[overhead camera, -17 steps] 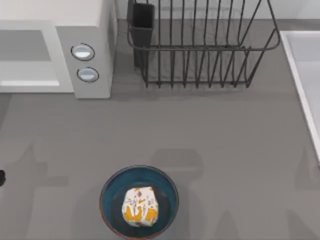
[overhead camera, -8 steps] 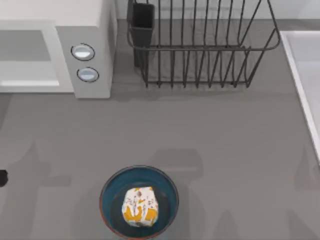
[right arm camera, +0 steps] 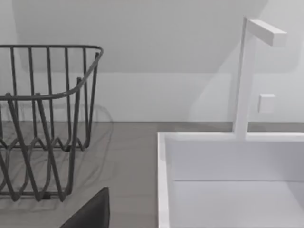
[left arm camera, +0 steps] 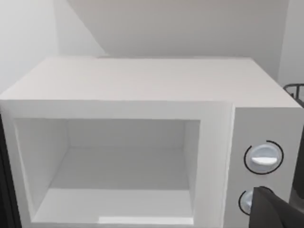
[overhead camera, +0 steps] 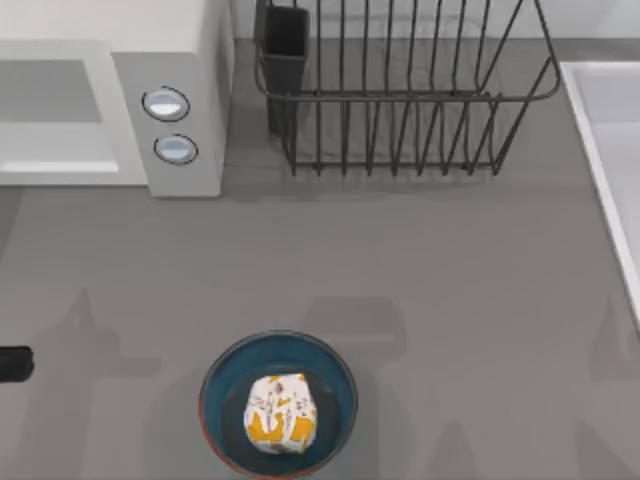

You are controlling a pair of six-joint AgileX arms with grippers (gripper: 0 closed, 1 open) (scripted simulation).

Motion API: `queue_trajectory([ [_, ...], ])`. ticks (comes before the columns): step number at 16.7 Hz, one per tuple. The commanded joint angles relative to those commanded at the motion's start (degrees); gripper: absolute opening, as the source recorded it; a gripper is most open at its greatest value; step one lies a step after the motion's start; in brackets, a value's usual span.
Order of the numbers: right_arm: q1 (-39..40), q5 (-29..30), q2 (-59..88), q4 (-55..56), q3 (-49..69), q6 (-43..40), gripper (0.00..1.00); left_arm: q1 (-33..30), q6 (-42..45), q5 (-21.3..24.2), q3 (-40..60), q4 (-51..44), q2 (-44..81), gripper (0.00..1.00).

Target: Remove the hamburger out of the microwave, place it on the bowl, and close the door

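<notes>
From above, the hamburger [overhead camera: 281,413] sits inside the bowl [overhead camera: 215,385], near the front edge of the grey bench [overhead camera: 450,260] and a little left of centre. The microwave [overhead camera: 180,60] stands at the back left corner, its two round buttons [overhead camera: 166,103] facing the front on the right-hand panel. A dark wire dish rack [overhead camera: 400,90] stands just right of the microwave at the back, and a white sink [overhead camera: 610,140] runs along the right edge. A small black part of the left arm [overhead camera: 14,364] pokes in at the left edge, well left of the bowl; whether the left gripper is apart or together cannot be told.

In the left wrist view, the microwave [left arm camera: 142,85] is seen head-on with its cavity [left arm camera: 114,166] open and bare, the door swung away from the opening. The two buttons [left arm camera: 262,157] lie on the side panel, and a dark piece of the gripper [left arm camera: 273,209] crosses the lower one.

In the right wrist view, the dish rack [right arm camera: 42,118] stands beside the sink [right arm camera: 164,180], with a white faucet [right arm camera: 247,71] rising behind the basin. A dark gripper tip [right arm camera: 92,213] shows at the lower edge; whether the right gripper is apart or together cannot be told.
</notes>
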Motion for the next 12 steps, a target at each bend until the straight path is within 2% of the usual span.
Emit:
queue_trajectory([
  [2,0.00,0.00,0.00,0.00,0.00,0.00,1.00,-1.29,0.00,-1.28,0.14,-0.02,0.12,0.00],
  [7,0.00,0.00,0.00,0.00,0.00,0.00,1.00,-0.46,0.59,-0.48,0.22,-0.17,0.54,0.00],
  [9,0.00,0.00,0.00,0.00,0.00,0.00,1.00,2.59,3.61,2.50,1.69,-1.18,3.56,0.00],
  [12,0.00,0.00,0.00,0.00,0.00,0.00,1.00,11.70,12.28,11.05,6.01,-4.02,12.67,0.00],
])
